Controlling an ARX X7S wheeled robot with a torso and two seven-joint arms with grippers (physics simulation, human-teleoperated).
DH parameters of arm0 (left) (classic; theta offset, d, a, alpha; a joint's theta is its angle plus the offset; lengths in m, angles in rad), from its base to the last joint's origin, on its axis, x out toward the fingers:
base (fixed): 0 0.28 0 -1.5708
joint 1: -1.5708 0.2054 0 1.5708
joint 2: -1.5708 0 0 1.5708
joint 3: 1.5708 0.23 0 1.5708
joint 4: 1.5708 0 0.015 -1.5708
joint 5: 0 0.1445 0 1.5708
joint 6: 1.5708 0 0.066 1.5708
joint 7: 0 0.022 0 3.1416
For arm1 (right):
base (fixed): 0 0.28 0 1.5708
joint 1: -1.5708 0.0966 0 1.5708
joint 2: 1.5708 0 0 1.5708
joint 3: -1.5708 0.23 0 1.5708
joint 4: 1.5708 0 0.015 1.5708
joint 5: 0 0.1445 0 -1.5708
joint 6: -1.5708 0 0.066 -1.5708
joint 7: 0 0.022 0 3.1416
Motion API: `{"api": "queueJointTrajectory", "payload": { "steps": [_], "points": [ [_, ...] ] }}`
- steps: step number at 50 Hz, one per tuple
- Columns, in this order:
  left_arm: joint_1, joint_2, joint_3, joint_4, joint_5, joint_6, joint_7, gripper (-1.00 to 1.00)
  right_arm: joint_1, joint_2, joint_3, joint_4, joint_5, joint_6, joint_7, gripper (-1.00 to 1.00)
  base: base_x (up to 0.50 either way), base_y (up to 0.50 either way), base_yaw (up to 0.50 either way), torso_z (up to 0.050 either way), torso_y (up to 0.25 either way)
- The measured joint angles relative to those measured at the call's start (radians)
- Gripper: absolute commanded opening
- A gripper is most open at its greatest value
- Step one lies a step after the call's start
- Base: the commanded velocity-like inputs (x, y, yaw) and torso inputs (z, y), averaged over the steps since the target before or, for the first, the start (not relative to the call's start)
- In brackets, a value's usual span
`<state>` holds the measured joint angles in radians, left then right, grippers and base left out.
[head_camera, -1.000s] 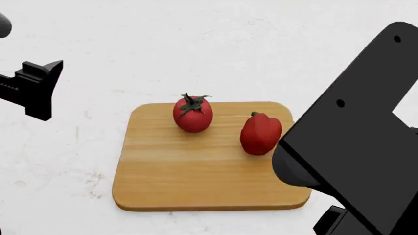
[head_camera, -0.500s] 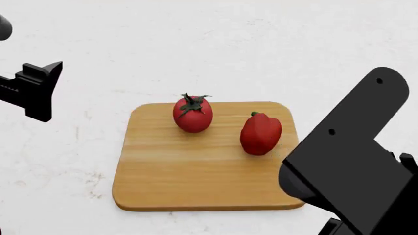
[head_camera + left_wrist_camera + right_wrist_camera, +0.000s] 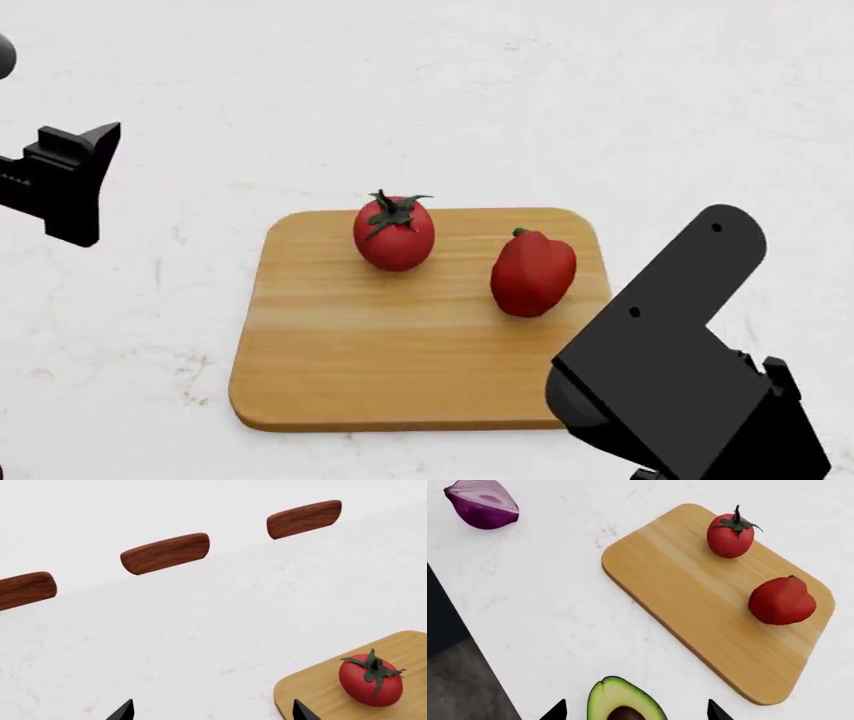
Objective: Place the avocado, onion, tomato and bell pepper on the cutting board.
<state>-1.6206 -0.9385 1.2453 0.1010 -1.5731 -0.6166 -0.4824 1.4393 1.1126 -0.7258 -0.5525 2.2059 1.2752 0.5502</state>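
Observation:
The tomato and the bell pepper stand on the wooden cutting board, the tomato towards its far edge and the pepper at its right. The avocado lies cut face up on the white counter, beside the board. My right gripper is open, a fingertip on each side of the avocado and apart from it. The onion rests on the counter farther from the board. My left gripper is open over bare counter, left of the board, holding nothing.
My right arm's black body covers the board's near right corner in the head view. The counter's edge, with dark floor below, runs close to the avocado and onion. Three brown wooden bars sit on the white wall behind the counter.
My right arm has dropped and moved a little left in the head view, now covering the board's near right corner. The left gripper has barely shifted. Tomato and pepper stay put.

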Motion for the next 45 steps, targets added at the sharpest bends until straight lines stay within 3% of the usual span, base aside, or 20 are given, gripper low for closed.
{"api": "queueJointTrajectory", "payload": {
  "steps": [45],
  "points": [
    [0.009, -0.005, -0.010, 0.007, 0.005, 0.000, -0.011, 1.00, -0.268, -0.048, 0.003, 0.010, -0.299, -0.069, -0.183, 1.00, 0.00, 0.00, 0.00, 0.000, 0.000]
  ]
}}
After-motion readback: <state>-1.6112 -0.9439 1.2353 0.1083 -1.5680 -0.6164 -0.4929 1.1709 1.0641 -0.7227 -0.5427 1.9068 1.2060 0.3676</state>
